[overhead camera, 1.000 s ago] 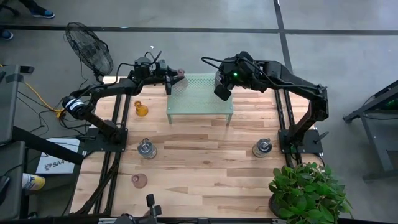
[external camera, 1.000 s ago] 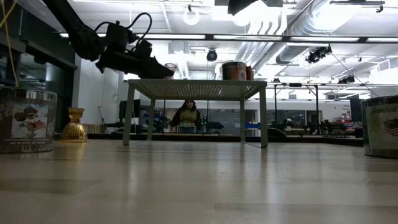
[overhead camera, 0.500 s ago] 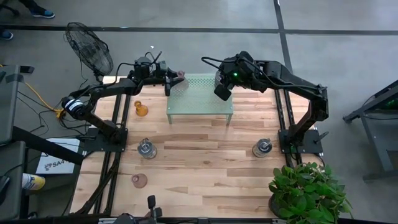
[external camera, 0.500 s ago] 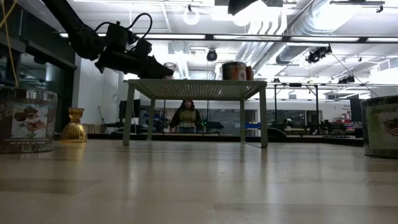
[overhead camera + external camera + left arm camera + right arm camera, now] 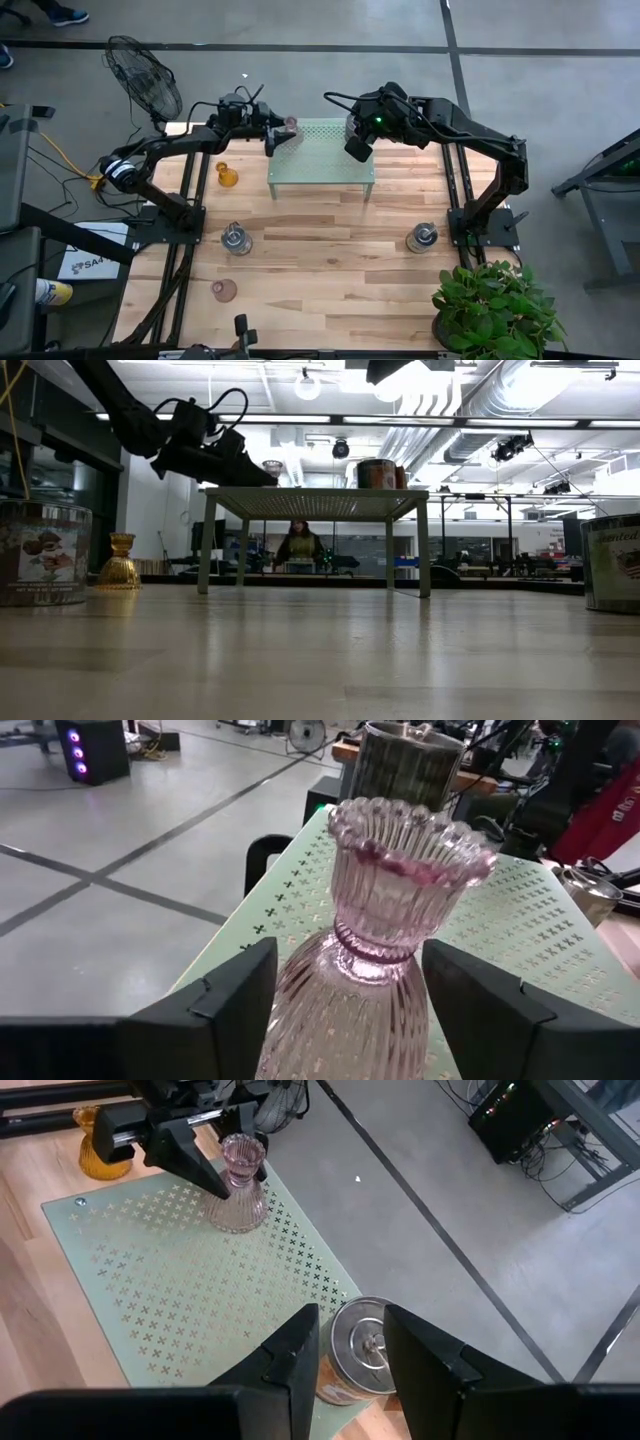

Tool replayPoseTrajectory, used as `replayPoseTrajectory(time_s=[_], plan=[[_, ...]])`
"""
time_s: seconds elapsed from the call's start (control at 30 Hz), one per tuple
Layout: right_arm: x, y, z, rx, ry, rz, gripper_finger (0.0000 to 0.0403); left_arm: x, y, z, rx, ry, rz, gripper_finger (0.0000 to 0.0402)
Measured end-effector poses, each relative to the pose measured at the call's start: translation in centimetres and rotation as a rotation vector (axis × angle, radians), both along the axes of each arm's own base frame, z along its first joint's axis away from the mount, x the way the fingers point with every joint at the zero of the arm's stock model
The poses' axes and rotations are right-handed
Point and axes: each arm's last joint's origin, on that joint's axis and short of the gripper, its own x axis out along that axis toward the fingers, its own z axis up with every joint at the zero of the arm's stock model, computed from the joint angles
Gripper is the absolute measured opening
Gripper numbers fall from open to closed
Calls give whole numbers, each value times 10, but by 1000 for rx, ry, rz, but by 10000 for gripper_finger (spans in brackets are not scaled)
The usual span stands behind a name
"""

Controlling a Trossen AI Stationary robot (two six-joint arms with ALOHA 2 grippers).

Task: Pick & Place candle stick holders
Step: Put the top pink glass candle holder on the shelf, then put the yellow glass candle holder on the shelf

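Observation:
A pink ribbed glass candle stick holder (image 5: 385, 920) stands upright by its base on the far left corner of the pale green perforated stand (image 5: 325, 165). My left gripper (image 5: 280, 128) is open. Its fingers stand level on either side of the holder's belly, and I see no touch. A silvery metal holder (image 5: 362, 1345) stands on the stand's far right part. My right gripper (image 5: 357, 148) hovers above it, its fingers apart with nothing between them.
On the table stand an amber glass holder (image 5: 228, 177) left of the stand, silvery holders at mid left (image 5: 236, 239) and mid right (image 5: 421, 237), and a pinkish one (image 5: 223, 290) near left. A potted plant (image 5: 495, 305) fills the near right corner.
My left gripper has opened and let go of the pink glass holder, which stays upright on the stand's far left corner.

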Motion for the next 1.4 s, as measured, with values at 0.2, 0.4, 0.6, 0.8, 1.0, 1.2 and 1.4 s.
replayPoseTrajectory(time_s=[0.2, 0.4, 0.6, 0.8, 1.0, 1.2, 1.4], plan=[[0, 0, 0, 0, 0, 1, 110, -2, -2, 4, -1, 8, 9, 249], [0, 0, 0, -3, 8, 5, 110, -3, -4, 3, -23, 22, -1, 250], [-1, 0, 0, -2, 10, 5, 110, -7, -8, 7, -34, 40, -8, 250], [-1, 0, -1, -5, 19, 10, 110, -17, -19, 24, 31, 68, 45, 250], [-1, 0, -1, -9, 25, 14, 110, -33, -34, 37, 43, 144, 119, 250], [-1, 0, -1, -15, 32, 21, 110, -53, -51, 46, 5, 255, 302, 250], [-1, 0, -1, -18, 35, 25, 110, -71, -65, 39, -156, 395, 474, 250]])
